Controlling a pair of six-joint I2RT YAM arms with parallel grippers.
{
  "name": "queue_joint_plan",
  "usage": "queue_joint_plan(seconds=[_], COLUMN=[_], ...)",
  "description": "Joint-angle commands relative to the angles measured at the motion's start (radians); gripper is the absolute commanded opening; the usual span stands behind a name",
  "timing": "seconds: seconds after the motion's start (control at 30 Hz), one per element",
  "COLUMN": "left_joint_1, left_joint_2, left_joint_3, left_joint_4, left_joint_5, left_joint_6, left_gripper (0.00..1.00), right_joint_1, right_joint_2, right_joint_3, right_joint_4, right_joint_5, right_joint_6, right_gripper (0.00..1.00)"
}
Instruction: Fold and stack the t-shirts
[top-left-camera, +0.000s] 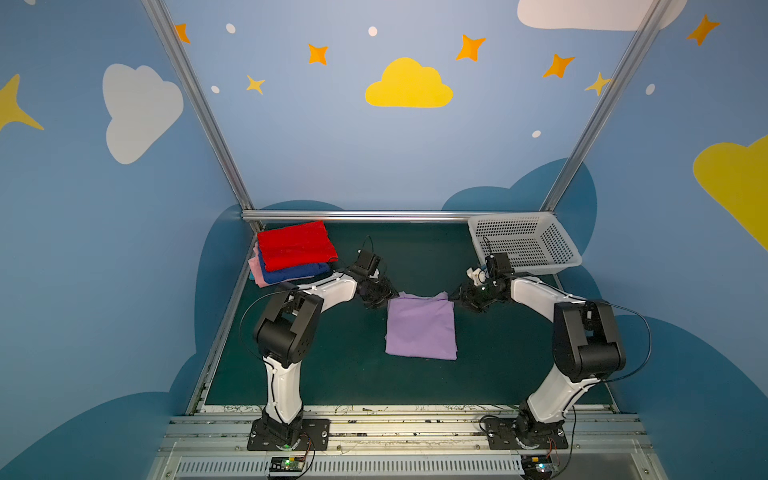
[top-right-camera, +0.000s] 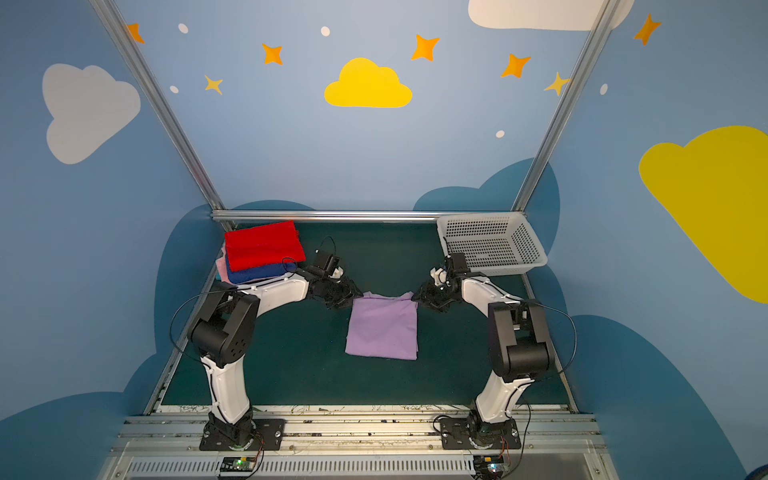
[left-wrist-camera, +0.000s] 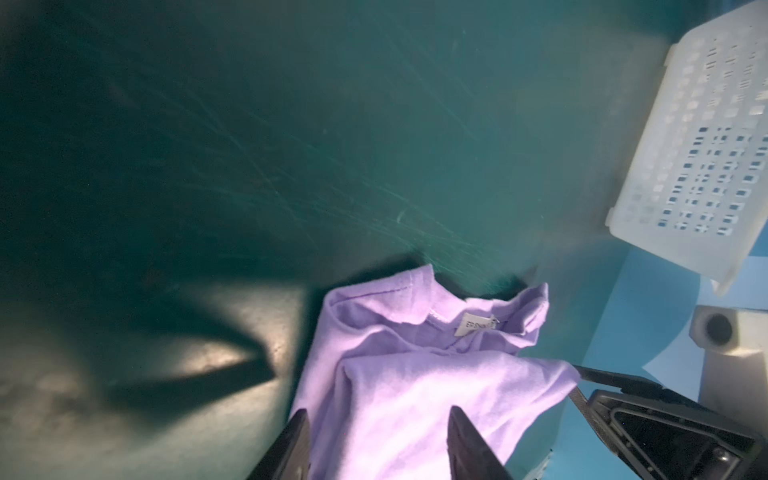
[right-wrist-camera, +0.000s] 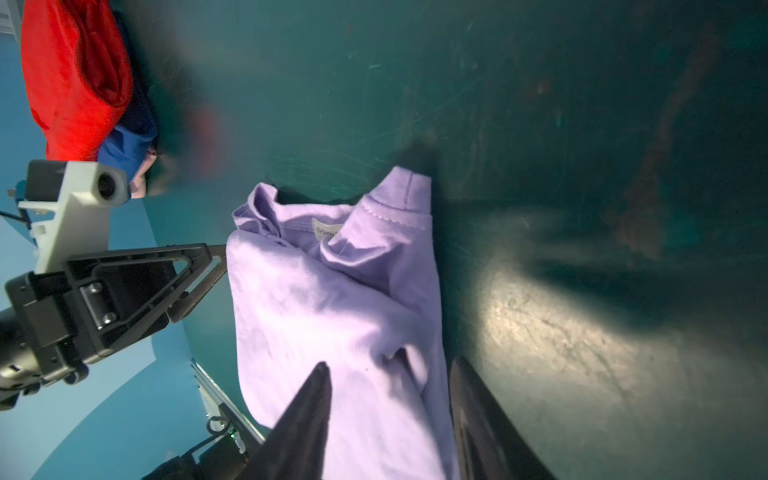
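A lavender t-shirt (top-left-camera: 420, 328) (top-right-camera: 382, 328) lies folded into a rectangle mid-table, its collar and label at the far edge. My left gripper (top-left-camera: 384, 300) (left-wrist-camera: 378, 411) is at its far left corner, open, with the cloth (left-wrist-camera: 415, 395) spread loose between its fingers. At the far right corner my right gripper (top-left-camera: 455, 300) (right-wrist-camera: 390, 362) is also open over the cloth (right-wrist-camera: 332, 311). A folded stack stands at the back left: red t-shirt (top-left-camera: 295, 245) on top, royal blue (top-left-camera: 291, 272) under it, pink (top-left-camera: 257, 270) at the bottom.
A white perforated basket (top-left-camera: 523, 243) (left-wrist-camera: 698, 145) stands tilted at the back right corner, close behind the right arm. A metal rail (top-left-camera: 357, 215) runs along the table's back edge. The dark green table top (top-left-camera: 340, 365) shows bare in front of the lavender shirt.
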Motion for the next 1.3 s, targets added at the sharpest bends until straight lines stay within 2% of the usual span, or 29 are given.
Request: queue_joint_plan(seconds=[0.0,0.07,0.17,0.23,0.3,0.37,0.47,0.63,0.9,1.1,1.27], left_joint_1=[-0.001,0.0,-0.003,-0.008,-0.011,-0.012,-0.015,-0.031,-0.1,-0.158,-0.2], left_joint_2=[0.015,0.036,0.055,0.054,0.045,0.034,-0.027,-0.206,-0.455,-0.572,-0.62], left_joint_3=[0.013,0.019,0.025,0.03,0.033,0.036,0.009,-0.057,-0.134,-0.145,-0.148], left_joint_4=[-0.027,-0.008,0.023,0.029,0.03,0.02,0.013,-0.035,-0.079,-0.116,-0.14], left_joint_5=[-0.016,0.003,0.031,0.032,0.035,0.032,0.011,-0.065,-0.171,-0.224,-0.276], left_joint_6=[0.02,0.007,-0.014,-0.019,-0.019,-0.019,-0.024,-0.022,-0.046,-0.062,-0.07], left_gripper=[0.55,0.51,0.37,0.29,0.17,0.04,0.04,0.04,0.04,0.04,0.04], right_joint_1=[-0.001,0.001,0.008,0.011,0.011,0.012,0.011,0.012,0.036,0.047,0.049], right_joint_2=[0.047,0.074,0.104,0.111,0.101,0.072,-0.007,-0.198,-0.454,-0.601,-0.683], right_joint_3=[0.012,0.015,0.014,0.015,0.017,0.018,0.014,-0.021,-0.106,-0.126,-0.143], right_joint_4=[0.002,0.026,0.068,0.086,0.097,0.095,0.074,0.008,-0.071,-0.124,-0.093], right_joint_5=[-0.002,-0.021,-0.05,-0.068,-0.086,-0.09,-0.082,-0.031,-0.011,0.021,0.003], right_joint_6=[-0.003,0.011,0.036,0.046,0.055,0.059,0.059,0.057,0.095,0.099,0.11], right_gripper=[0.54,0.53,0.38,0.22,0.01,0.0,0.0,0.0,0.0,0.0,0.0])
